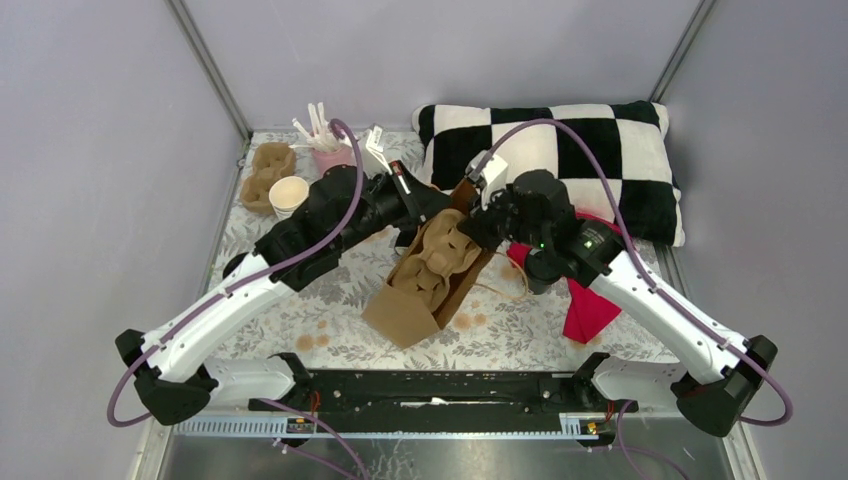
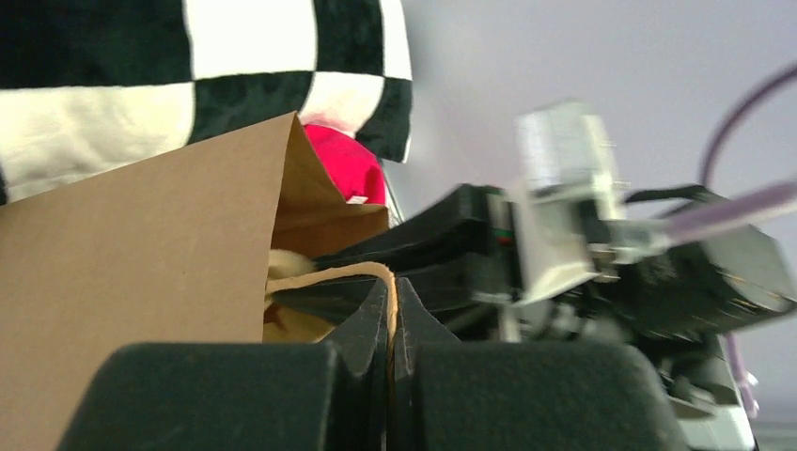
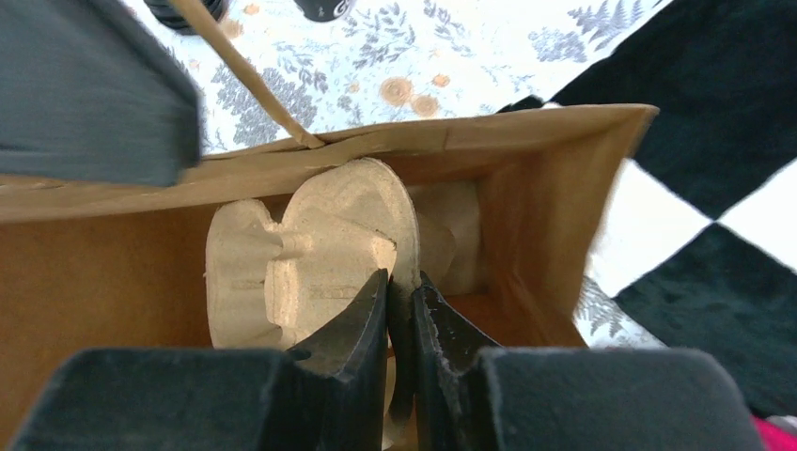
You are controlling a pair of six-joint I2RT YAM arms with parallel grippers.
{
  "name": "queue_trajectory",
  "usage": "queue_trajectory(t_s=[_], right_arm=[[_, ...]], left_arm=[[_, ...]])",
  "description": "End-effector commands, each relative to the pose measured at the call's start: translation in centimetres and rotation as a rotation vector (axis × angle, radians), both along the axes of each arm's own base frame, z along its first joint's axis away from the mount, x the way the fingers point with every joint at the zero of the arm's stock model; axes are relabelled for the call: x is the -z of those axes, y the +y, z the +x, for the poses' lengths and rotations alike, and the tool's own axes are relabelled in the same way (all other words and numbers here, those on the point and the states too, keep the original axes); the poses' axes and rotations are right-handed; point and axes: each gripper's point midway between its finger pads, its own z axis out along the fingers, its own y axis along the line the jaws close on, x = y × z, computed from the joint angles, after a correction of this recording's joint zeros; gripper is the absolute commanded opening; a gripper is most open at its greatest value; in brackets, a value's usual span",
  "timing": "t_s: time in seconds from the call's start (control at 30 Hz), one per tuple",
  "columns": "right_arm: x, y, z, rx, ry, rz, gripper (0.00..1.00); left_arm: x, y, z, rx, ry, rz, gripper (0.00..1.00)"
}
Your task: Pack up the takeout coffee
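A brown paper bag is held open above the floral table, with a pulp cup carrier partly inside its mouth. My left gripper is shut on the bag's paper handle, pinched between the jaws. My right gripper is shut on the carrier's rim inside the bag, jaws meeting on it. No lidded black coffee cup shows clearly. Two dark round things are cut off at the top edge of the right wrist view.
A black-and-white checkered pillow lies at the back right, with a red cloth beside the right arm. At the back left are a second pulp carrier, a lidless paper cup and a pink cup of stirrers. Walls enclose the table.
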Motion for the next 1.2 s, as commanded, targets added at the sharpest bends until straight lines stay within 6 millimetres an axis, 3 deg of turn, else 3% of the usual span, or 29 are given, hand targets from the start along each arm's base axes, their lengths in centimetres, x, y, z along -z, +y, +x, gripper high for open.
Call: queue_trajectory(t_s=[0.0,0.1,0.43,0.8,0.93,1.17], right_arm=[[-0.3,1.6,-1.0,-0.097,-0.048,0.084,0.02],[0.3,1.6,-1.7,-0.118,-0.048,0.11,0.02],[3.1,0.4,-3.0,-0.087,-0.106,0.235,0.0],[4.4,-0.9,-2.1,-0.045,-0.13,0.114,0.0],[4.0,-0.8,-1.9,-0.083,-0.182,0.069,0.0],[2.5,-0.4,-3.1,-0.179,-0.255,0.091,0.01]], left_arm=[[-3.6,-1.6,-2.5,0.188,-0.157,-0.084,0.0],[-4.5,-2.6,-4.1,0.294,-0.203,-0.15,0.0],[-3.0,-4.0,-6.6,0.469,-0.252,-0.209,0.0],[-3.4,-3.1,-6.9,0.449,-0.294,-0.234,0.0],[-3.5,-3.1,-7.4,0.472,-0.312,-0.246,0.0],[-4.2,-3.0,-9.1,0.552,-0.38,-0.294,0.0]])
